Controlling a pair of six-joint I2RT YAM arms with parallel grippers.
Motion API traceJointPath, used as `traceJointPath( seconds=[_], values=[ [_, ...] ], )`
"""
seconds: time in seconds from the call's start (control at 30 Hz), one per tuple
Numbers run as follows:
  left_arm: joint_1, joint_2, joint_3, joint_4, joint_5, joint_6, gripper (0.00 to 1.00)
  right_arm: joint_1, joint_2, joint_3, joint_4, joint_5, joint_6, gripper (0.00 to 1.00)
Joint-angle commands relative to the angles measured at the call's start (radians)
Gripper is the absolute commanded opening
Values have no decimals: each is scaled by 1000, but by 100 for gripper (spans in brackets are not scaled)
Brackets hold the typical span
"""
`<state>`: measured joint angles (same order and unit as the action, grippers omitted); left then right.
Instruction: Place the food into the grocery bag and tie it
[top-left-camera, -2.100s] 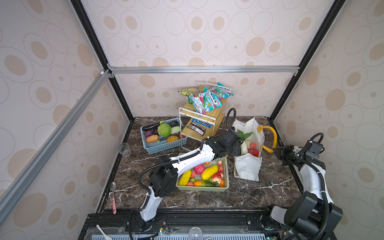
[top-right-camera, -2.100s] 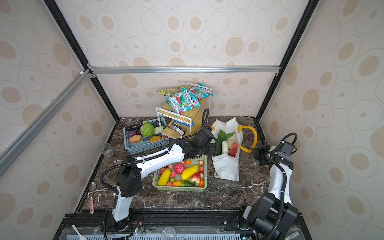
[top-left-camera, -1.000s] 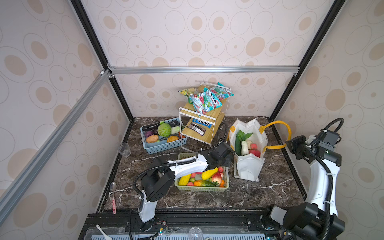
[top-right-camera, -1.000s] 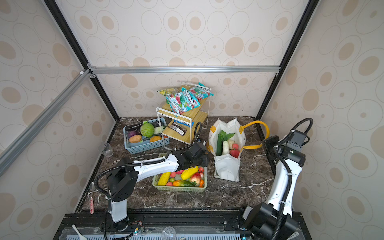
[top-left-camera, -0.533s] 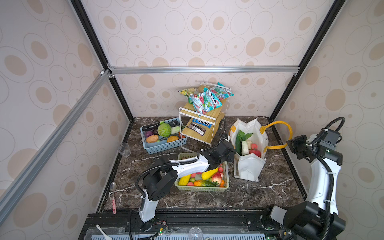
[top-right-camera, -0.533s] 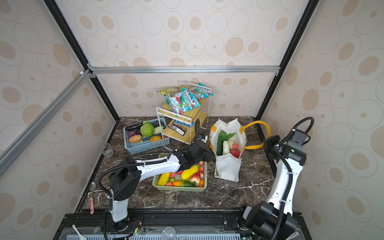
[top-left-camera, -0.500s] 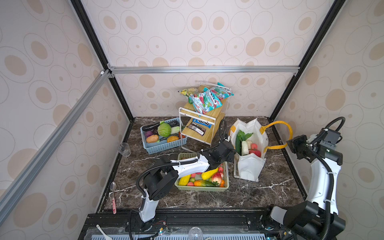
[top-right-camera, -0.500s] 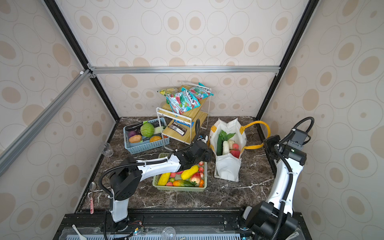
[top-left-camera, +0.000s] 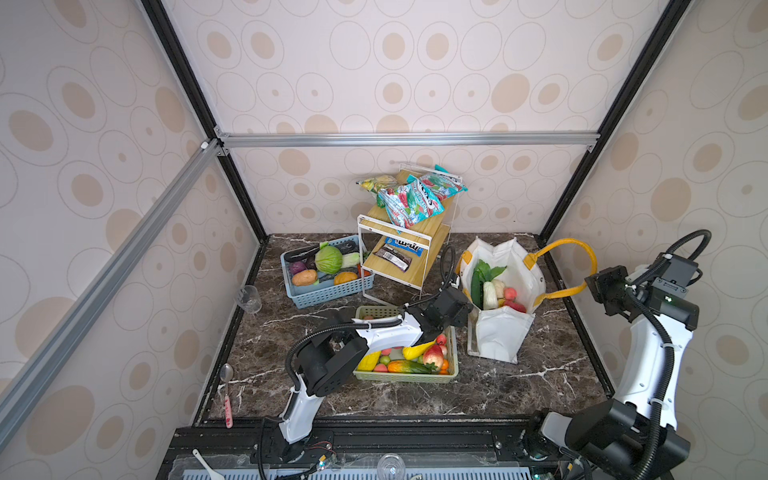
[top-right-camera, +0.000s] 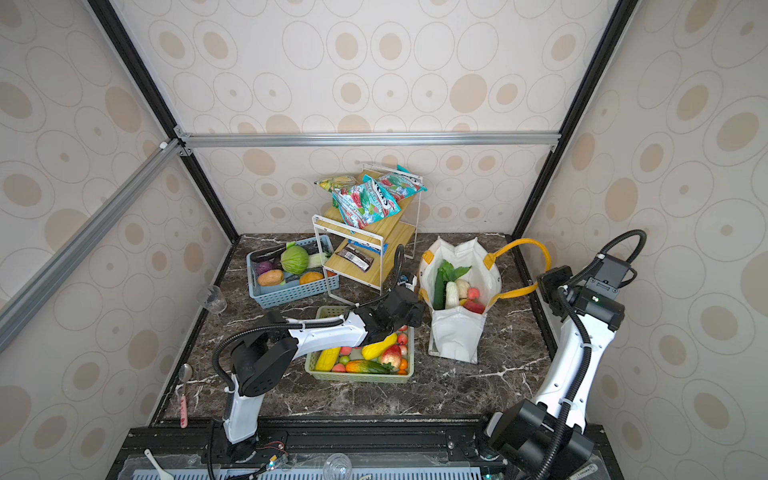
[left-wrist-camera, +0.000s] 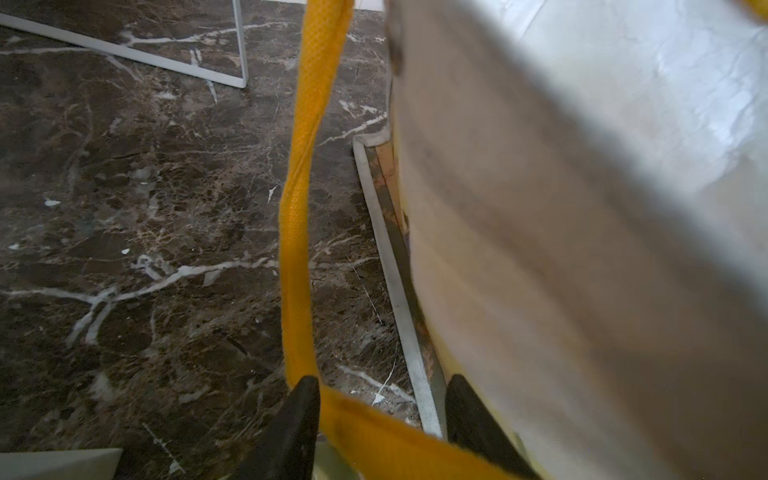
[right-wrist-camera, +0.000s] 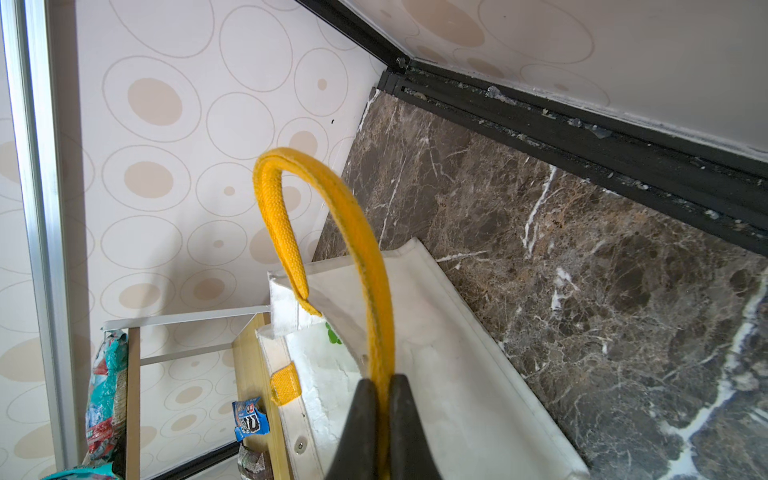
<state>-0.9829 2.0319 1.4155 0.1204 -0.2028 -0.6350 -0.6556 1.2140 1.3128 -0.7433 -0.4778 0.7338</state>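
Pulling the raised handle (right-wrist-camera: 365, 232) sideways may tip the grocery bag (top-left-camera: 505, 332), standing on the desk (top-left-camera: 415, 399) with food (top-left-camera: 490, 291) inside. Right pincer (right-wrist-camera: 382, 380): clenched on that handle. Left pincer (left-wrist-camera: 382, 386): released, jaws apart around the second handle (left-wrist-camera: 297, 208) beside the bag, which may slip out before closure.

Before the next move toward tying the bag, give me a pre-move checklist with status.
1. The right gripper clamped on the right handle: ok.
2. The left handle lying between the fingers of the left gripper: ok.
3. Left jaws closed on that strap: not ok, they stand apart.
4. The grocery bag upright, mouth open: ok.
5. The food inside the bag: ok, though more lies in the green basket.
6. Enough slack to cross both handles: cannot tell.
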Motion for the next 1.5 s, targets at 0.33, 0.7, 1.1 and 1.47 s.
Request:
traceJointPath(
  seconds=[0.33,0.7,1.1,1.47],
  values=[
    [15,66,39,40,-28,39,48,-100,34,70,29,-89,53,7],
    [17,77,138,-31,-99,107,18,-84,24,76,-7,-35,-17,7],
    [-43,1,318,-267,-346,205,21,-28,5,171,-85,111,-96,8],
    [7,15,357,-444,11,-33,54,-53,12,152,-50,66,-65,8]
  ],
)
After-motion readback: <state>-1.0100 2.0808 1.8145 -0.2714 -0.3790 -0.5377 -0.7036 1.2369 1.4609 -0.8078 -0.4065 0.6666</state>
